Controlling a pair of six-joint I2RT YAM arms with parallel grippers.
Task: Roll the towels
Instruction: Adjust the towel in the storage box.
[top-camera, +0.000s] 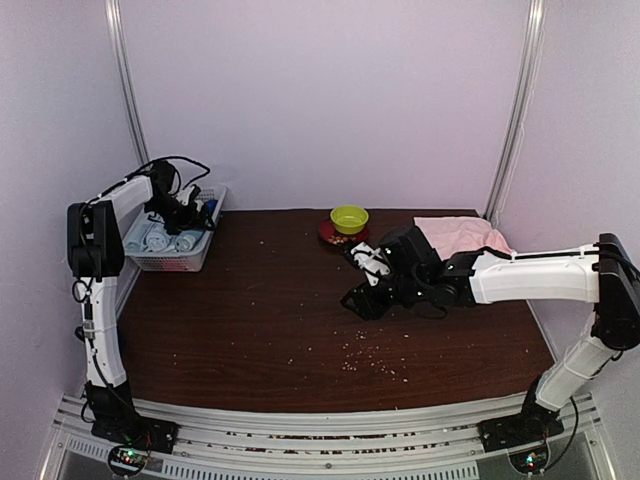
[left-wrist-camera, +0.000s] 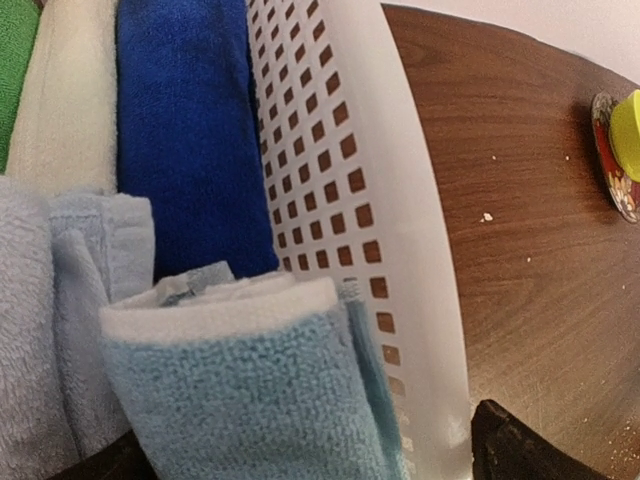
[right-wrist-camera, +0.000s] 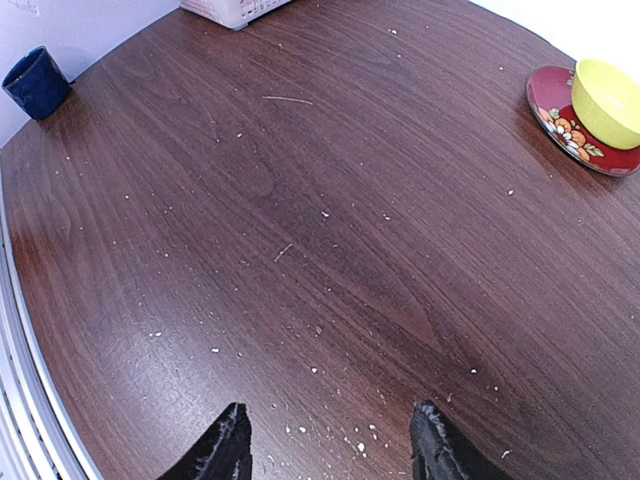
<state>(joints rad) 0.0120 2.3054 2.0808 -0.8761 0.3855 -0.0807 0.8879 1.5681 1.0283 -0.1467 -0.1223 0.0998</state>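
Overhead view first: left gripper (top-camera: 190, 212) hangs down into the basket (top-camera: 180, 262) at the table's (top-camera: 250, 320) far left corner. Its arm stands tall from the base and folds forward at the elbow. The right arm stretches low and nearly level from the right edge toward the middle, with the right gripper (top-camera: 358, 282) over bare wood. The pink towel (top-camera: 460, 235) lies at the far right, just behind that forearm and partly hidden by it. As far as shows, it is not rolled. A bowl (top-camera: 349, 217) sits on a plate (top-camera: 328, 236) near the far edge.

Left wrist view: the light blue towel (left-wrist-camera: 240, 400) sits rolled inside the basket, right under the camera, against the mesh wall. A dark blue towel (left-wrist-camera: 190, 140), a cream one (left-wrist-camera: 70, 100) and a green one (left-wrist-camera: 15, 60) lie beyond it. Only dark finger tips show in the bottom corners, spread wide and clear of the roll, so this pincer is open and holds nothing.

Right wrist view: both tips are parted above crumb-dotted wood with nothing between them, so this pincer is open and empty. A cup (right-wrist-camera: 35, 82) stands far off by the wall.

By my reading, the blue roll is stowed and the pink towel is next. That calls for lifting the left arm straight up out of the basket, swinging the right gripper back to the pink towel's near edge, pulling it onto open wood, then rolling it with both arms.
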